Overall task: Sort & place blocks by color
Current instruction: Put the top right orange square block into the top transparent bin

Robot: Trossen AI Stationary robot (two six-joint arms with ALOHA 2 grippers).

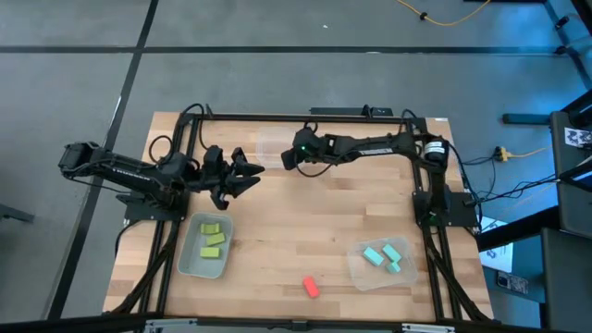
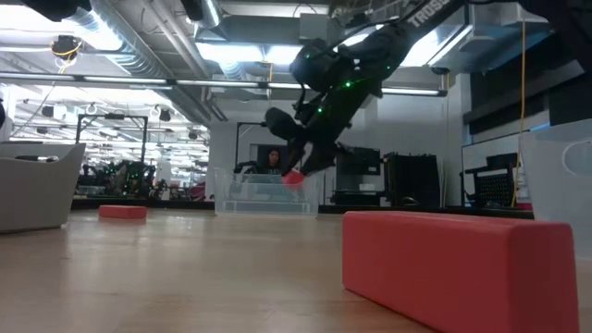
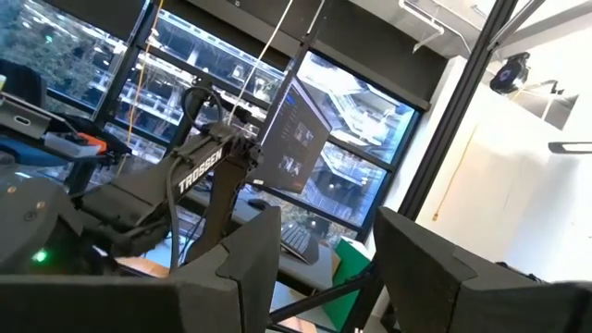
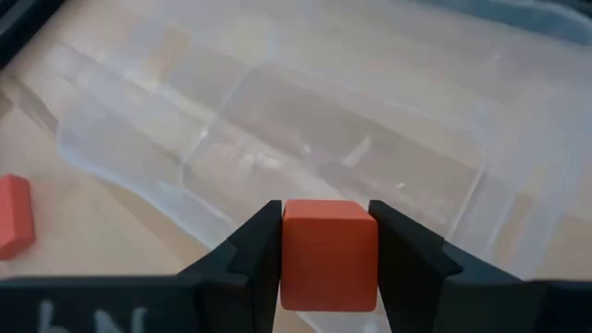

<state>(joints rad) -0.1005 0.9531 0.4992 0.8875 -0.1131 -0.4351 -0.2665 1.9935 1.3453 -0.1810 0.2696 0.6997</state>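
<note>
The right end effector (image 4: 328, 245), clamped on an orange-red rectangular block (image 4: 328, 252), hovers over the empty clear plastic bin (image 4: 305, 148) near the counter's far edge, apparently to drop it there.

The table (image 1: 277, 231) is pale, light-brown wood with darker plank seams. At its 7 o'clock, three yellow-green blocks (image 1: 213, 239) lie in a grey bin (image 1: 190, 262). At 4 o'clock, three light blue blocks (image 1: 384, 256) lie in a clear bin (image 1: 359, 270). An orange-red block (image 1: 311, 287) lies at 6 o'clock. The black right gripper (image 4: 328, 240) pinches another orange-red block (image 4: 328, 254); a third orange-red block (image 4: 14, 215) lies beside a clear, colourless bin (image 4: 277, 139).
</note>
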